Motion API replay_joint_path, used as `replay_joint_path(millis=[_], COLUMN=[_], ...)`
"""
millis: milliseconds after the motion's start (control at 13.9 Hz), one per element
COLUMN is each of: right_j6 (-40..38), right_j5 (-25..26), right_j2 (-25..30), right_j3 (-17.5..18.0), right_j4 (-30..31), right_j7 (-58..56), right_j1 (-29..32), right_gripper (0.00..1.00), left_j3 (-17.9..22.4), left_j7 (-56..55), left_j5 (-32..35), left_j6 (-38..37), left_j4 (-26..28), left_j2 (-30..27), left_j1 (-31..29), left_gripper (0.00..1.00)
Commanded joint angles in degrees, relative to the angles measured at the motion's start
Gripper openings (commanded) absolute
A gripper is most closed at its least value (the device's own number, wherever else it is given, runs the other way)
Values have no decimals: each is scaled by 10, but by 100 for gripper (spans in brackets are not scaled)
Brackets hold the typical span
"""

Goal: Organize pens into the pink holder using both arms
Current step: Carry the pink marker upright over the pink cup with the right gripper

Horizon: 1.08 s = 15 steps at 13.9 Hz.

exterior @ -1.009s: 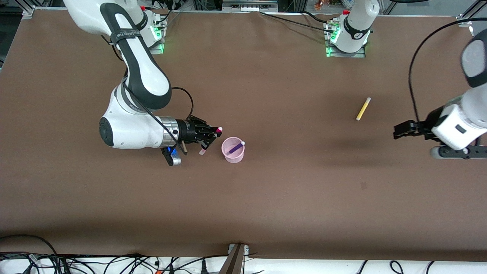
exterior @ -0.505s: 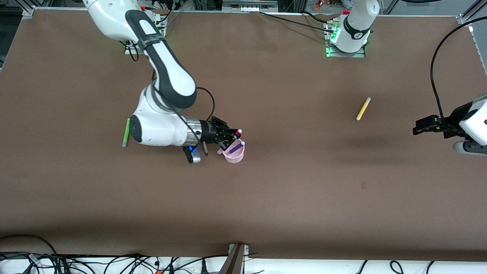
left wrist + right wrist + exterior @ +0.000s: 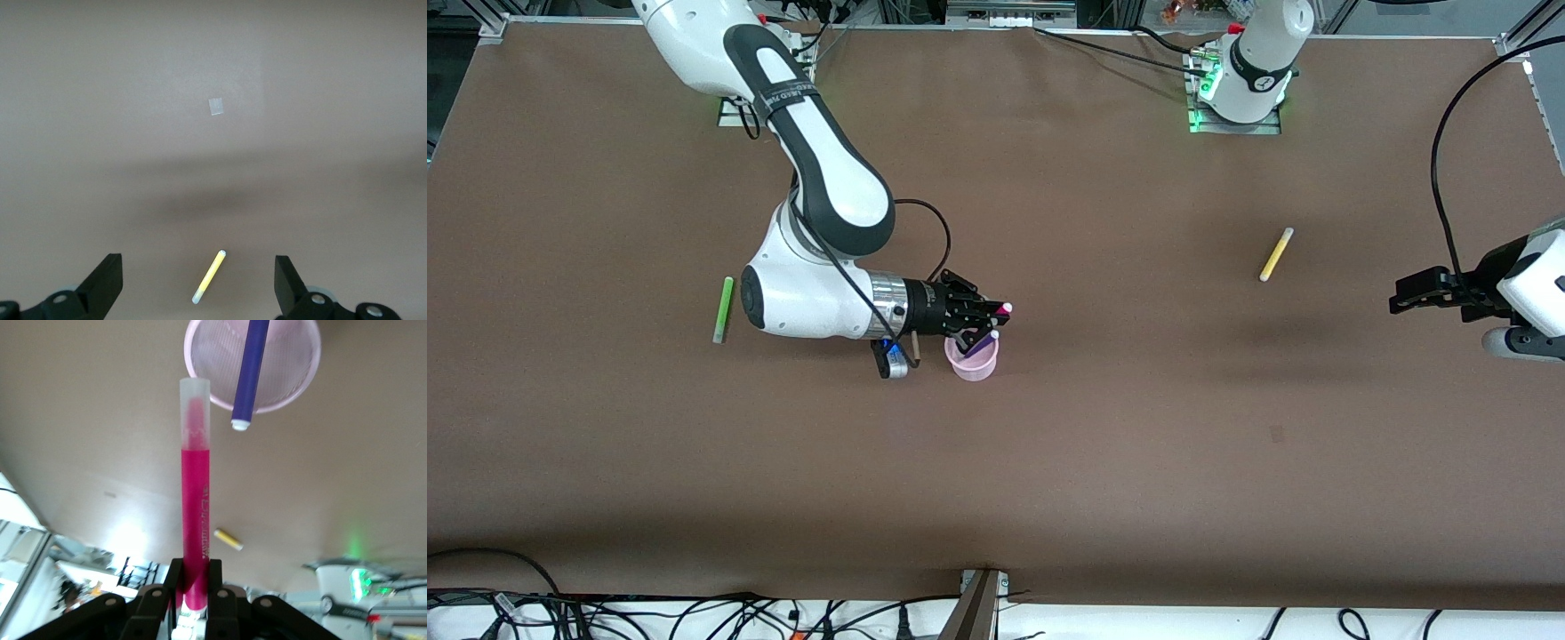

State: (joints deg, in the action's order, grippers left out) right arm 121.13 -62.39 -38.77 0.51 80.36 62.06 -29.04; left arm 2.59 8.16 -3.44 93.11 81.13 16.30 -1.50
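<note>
Front view: right tool [image 3: 985,322] over the holder [image 3: 971,357], clamped on the magenta pen [image 3: 1003,308], pale cap sticking out beyond the fingers. Purple pen [image 3: 984,341] already leaning in the holder. Green pen [image 3: 722,308] flat on the table [image 3: 1103,462] toward the right arm's end, yellow pen [image 3: 1275,253] flat toward the left arm's end, both well apart from the holder. Left tool [image 3: 1405,296] up in the air at the left arm's end, waiting, spread wide and empty.

Left wrist view: both fingers [image 3: 105,283] far apart, nothing between, yellow pen [image 3: 209,276] on bare table below.

Right wrist view: magenta pen [image 3: 196,487] pinched at its coloured end, pale cap pointing at the holder [image 3: 293,353] but level with the rim's edge, not the mouth. Purple pen [image 3: 249,370] crossing the opening and sticking out over the rim.

To do it well, probably: shift the cap over the free part of the mouth beside the purple pen, tilt steeper, lower until the cap is inside, then release. Risk: striking the rim or the purple pen and tipping the light holder.
</note>
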Motion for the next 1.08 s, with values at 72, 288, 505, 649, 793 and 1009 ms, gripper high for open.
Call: replay_joint_path(millis=[72,288,505,649,793,1009], right_j6=[27,52,92,113,130,136], right_j5=[-69,-85,-86,-85,-84,-78], right_j2=[-23,-38,-43,-43,-42,-37], right_j3=[0,0,0,0,1,0], right_j4=[-2,2,2,2,2,-3], right_j7=[7,59,124,147,158,205], right_j1=[8,11,9,2,-7,-15], right_gripper=[16,16,16,16,16,16], left_j3=[-2,-2,-2,-2,-2,-2], left_j7=[11,10,10,10,10,10], left_j5=[-12,-12,-12,-12,-11,-11], left_j6=[-1,1,1,1,1,1], left_j4=[14,13,12,12,12,12], left_j2=[-11,-9,-8,-7,-7,-7], left_j1=[-3,-3,-3,-3,-3,-3], left_gripper=[100,100,100,100,100,100])
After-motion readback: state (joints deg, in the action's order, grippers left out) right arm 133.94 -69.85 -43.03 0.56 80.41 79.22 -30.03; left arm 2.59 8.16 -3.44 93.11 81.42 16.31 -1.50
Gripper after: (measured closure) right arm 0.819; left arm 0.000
